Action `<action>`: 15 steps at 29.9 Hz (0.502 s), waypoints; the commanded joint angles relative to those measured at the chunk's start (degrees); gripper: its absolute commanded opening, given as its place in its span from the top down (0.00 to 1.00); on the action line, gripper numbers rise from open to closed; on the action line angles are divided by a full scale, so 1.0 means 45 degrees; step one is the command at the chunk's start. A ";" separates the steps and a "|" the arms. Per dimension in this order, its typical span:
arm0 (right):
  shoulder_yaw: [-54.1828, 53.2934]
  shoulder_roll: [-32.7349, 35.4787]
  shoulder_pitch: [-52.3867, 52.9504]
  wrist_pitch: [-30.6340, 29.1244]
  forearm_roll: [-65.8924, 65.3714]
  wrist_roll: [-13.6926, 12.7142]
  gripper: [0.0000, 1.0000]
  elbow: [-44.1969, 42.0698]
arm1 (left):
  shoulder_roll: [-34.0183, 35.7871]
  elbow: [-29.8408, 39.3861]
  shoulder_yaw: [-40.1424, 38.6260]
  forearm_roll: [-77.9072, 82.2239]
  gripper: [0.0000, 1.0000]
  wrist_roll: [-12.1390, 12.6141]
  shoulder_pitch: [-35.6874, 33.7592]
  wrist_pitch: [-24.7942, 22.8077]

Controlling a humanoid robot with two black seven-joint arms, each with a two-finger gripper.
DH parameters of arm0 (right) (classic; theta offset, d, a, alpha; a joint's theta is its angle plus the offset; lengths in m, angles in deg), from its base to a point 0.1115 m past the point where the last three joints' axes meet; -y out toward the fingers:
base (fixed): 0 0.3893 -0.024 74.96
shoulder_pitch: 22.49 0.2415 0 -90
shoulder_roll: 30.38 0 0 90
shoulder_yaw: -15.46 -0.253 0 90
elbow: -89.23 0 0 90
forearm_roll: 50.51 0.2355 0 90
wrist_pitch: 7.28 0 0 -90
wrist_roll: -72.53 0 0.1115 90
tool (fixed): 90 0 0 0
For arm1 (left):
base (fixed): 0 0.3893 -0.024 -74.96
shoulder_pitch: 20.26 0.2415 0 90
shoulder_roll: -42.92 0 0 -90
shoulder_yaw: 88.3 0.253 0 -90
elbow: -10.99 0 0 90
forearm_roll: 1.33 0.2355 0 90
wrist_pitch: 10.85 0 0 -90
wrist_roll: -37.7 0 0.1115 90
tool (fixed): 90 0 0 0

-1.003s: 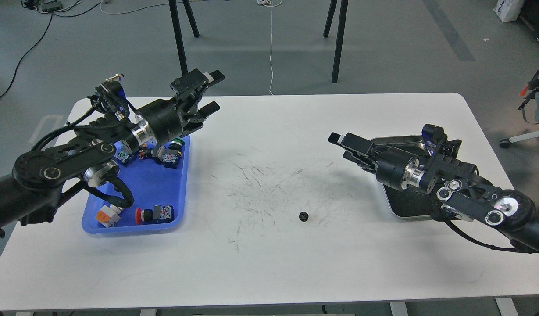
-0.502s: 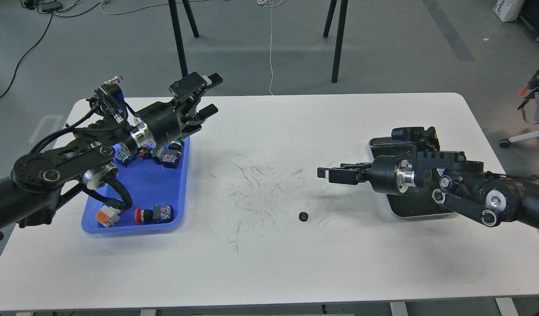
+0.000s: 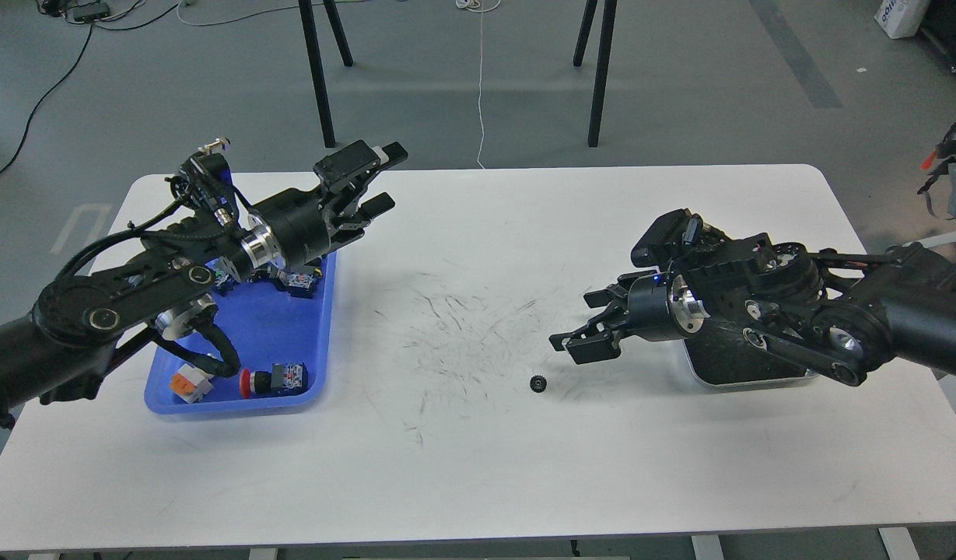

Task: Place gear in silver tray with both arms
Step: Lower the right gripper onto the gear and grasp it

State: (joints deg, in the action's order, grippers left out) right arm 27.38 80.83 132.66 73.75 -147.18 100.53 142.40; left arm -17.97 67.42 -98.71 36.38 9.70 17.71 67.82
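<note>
A small black gear [image 3: 537, 383] lies on the white table [image 3: 478, 467], a little right of the middle. My right gripper [image 3: 577, 337] is open and empty, tilted down, just above and to the right of the gear, apart from it. The silver tray [image 3: 746, 372] lies at the right, mostly hidden under my right arm. My left gripper [image 3: 384, 180] is open and empty, held high over the far corner of the blue tray.
A blue plastic tray [image 3: 322, 342] at the left holds several push buttons and switch parts. Black scuff marks cover the table's middle. Black stand legs [image 3: 602, 70] rise beyond the far edge.
My right arm has swung left and down, so its gripper now hangs close to the gear. My left gripper has shifted slightly right. The gear has not moved.
</note>
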 commanded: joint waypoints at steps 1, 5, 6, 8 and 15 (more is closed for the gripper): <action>0.0493 -0.0493 0.0230 0.0080 -0.0880 -0.0001 0.01 0.0020 | -0.0043 -0.0001 0.0007 0.0174 0.00 0.0000 0.0000 0.0117; 0.0981 -0.1390 0.0542 0.0334 -0.1272 -0.0001 0.01 0.0039 | -0.0082 0.0019 0.0026 0.0213 0.00 0.0000 0.0019 0.0253; 0.1215 -0.1547 0.0659 0.0334 -0.1272 -0.0001 0.01 0.0020 | -0.0082 0.0019 0.0046 0.0213 0.00 0.0000 0.0039 0.0273; 0.1703 -0.1627 0.1030 0.0354 -0.1253 -0.0001 0.01 0.0020 | -0.0082 0.0019 0.0046 0.0213 0.00 0.0000 0.0039 0.0273; 0.2780 -0.2329 0.1930 0.0334 -0.1253 -0.0001 0.02 0.0020 | -0.0063 0.0019 0.0046 0.0233 0.00 0.0000 0.0058 0.0293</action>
State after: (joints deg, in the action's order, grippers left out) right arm 38.85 71.80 140.42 75.27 -152.82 100.53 142.57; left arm -18.34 67.51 -98.50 37.36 9.70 17.96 69.06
